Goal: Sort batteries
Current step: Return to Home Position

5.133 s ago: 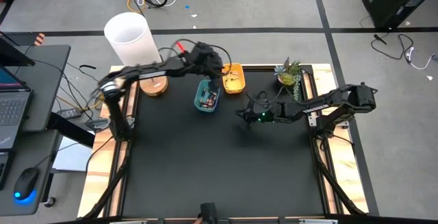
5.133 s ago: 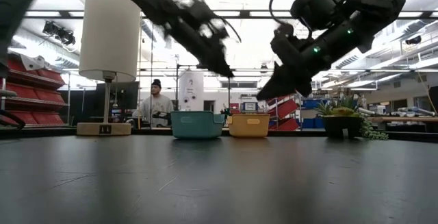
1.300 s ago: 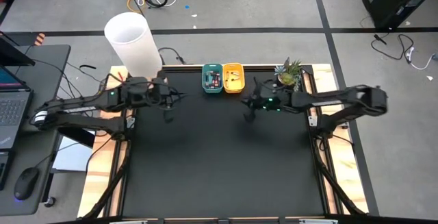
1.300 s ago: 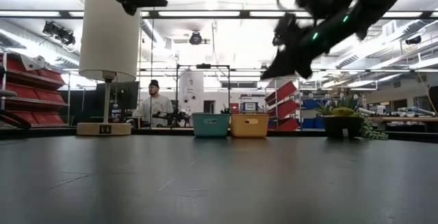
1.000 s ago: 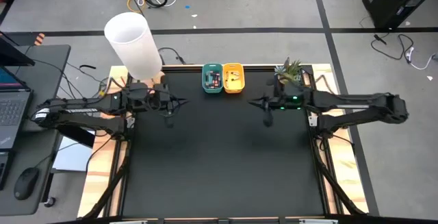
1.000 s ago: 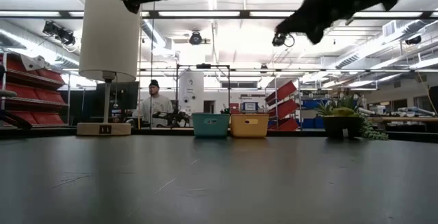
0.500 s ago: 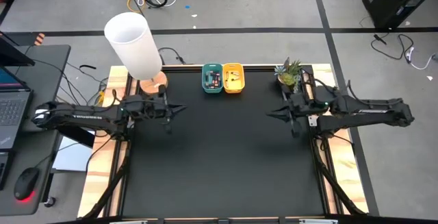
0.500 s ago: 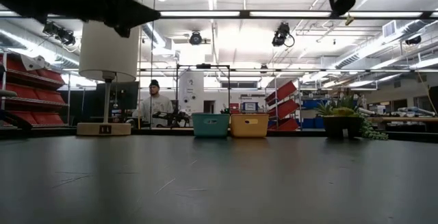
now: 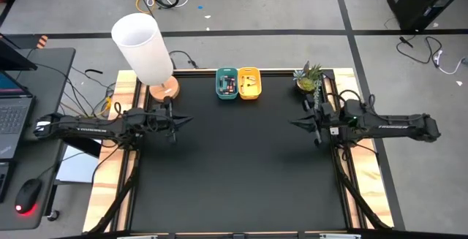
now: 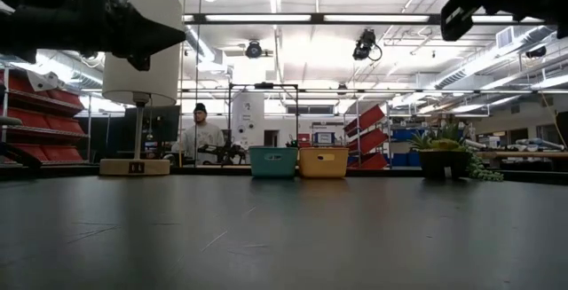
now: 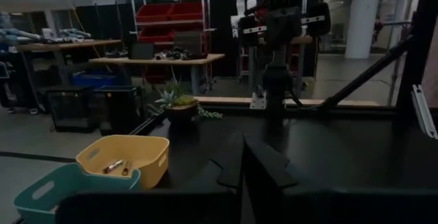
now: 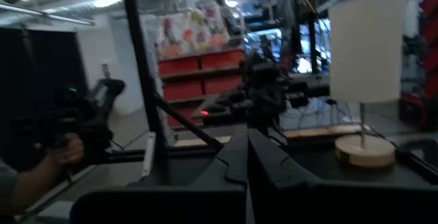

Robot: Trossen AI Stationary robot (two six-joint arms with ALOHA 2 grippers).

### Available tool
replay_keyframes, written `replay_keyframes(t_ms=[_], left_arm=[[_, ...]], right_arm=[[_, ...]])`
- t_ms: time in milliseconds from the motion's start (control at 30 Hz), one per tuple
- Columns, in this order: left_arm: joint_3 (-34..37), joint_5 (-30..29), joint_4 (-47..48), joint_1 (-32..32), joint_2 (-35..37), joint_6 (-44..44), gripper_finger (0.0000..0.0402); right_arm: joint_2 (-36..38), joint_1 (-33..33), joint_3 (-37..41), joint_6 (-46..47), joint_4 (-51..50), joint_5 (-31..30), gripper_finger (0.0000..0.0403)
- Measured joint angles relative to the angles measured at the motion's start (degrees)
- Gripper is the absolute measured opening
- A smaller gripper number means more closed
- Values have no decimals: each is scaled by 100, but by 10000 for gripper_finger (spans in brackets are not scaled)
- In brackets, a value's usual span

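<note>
Left arm (image 9: 95, 128), right arm (image 9: 387, 127) drawn back to side edges, jaws shut, table (image 9: 234, 166) between, bins (image 10: 271, 163) at far edge

left arm (image 9: 95, 127): stretched level, pointing inward, jaws closed | right arm (image 9: 391, 127): mirrored pose, jaws closed

The batteries (image 9: 228, 85) in the teal bin (image 9: 227, 97) and yellow bin (image 9: 250, 96) are too small to count

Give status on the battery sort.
Looks done: small cylindrical batteries lie in the teal plastic bin and yellow plastic bin at the table's far edge. In hand: nothing; left gripper and right gripper are shut, empty, near the side edges. Left: no loose cell visible.
</note>
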State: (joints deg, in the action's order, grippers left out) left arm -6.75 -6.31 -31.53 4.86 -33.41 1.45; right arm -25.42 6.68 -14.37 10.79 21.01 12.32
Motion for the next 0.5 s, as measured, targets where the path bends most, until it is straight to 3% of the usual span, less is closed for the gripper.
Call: replay_keyframes(t_ms=[133, 267, 500], left_arm=[[190, -60, 3, 0, 265, 6, 25], [442, -203, 32, 0, 521, -22, 25], [628, -270, 117, 0, 907, -171, 25]], right_arm=[[443, 138, 2, 13, -218, 397, 0], [770, 195, 6, 15, -675, 419, 0], [800, 225, 465, 300, -185, 283, 0]])
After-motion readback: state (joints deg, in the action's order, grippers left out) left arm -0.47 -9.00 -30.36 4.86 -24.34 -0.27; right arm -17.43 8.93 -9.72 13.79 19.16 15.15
